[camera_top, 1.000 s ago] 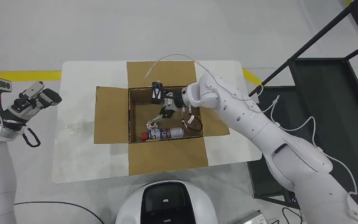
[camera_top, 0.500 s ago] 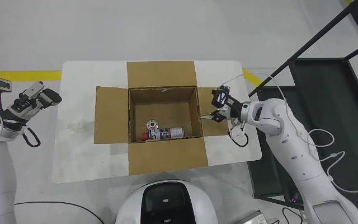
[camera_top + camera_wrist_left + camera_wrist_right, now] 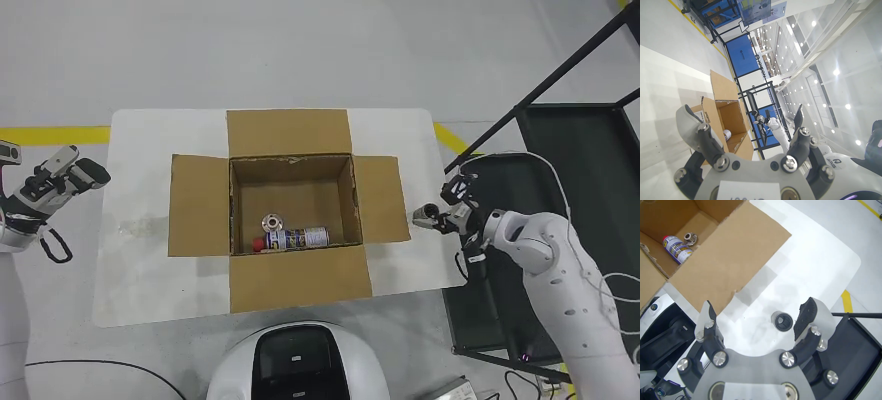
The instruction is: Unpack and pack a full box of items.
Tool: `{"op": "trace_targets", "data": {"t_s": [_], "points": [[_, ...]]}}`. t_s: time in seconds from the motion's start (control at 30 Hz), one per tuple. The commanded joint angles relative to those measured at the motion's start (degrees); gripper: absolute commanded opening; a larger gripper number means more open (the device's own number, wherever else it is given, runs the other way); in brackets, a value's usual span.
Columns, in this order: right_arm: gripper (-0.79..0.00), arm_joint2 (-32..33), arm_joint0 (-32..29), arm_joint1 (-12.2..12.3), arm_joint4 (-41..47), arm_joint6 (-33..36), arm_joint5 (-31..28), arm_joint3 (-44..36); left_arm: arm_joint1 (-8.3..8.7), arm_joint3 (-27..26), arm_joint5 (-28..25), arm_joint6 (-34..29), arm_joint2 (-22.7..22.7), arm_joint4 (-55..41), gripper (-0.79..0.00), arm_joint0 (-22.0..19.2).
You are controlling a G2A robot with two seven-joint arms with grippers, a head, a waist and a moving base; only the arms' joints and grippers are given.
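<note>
A: Box (image 3: 200,205) news first: is it full yet?

B: No. You can see a spray can (image 3: 298,238) and a round metal ring (image 3: 271,221) lying on its bottom, close together.

A: What is out?

B: One little metal tube (image 3: 782,323). It lies on the table (image 3: 140,260), just beside the box's right flap (image 3: 385,200). Your right gripper (image 3: 757,306) sits over it with fingers wide apart, holding nothing. The tube is close to one finger.

A: And the other one?

B: Your left gripper (image 3: 742,113) hangs off to the left, away from the table. Its fingers are apart too, with nothing in them.

A: So how far along?

B: Partway through packing, I think. You have one thing left to put in. Then everything is back in.
</note>
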Motion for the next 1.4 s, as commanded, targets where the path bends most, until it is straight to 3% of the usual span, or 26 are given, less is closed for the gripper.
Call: {"op": "trace_targets", "data": {"t_s": [0.0,0.7,1.37], "points": [[0.0,-0.38,0.76,0.04,-0.2,0.55,0.12,1.8,0.0,0.0,0.0,0.0,0.0,0.0,0.0,0.0],[0.0,-10.4,12.93,-1.41,0.29,1.77,3.41,22.39,0.0,0.0,0.0,0.0,0.0,0.0,0.0,0.0],[0.0,-18.34,22.43,-3.55,0.51,3.16,7.42,34.23,0.0,0.0,0.0,0.0,0.0,0.0,0.0,0.0]]}}
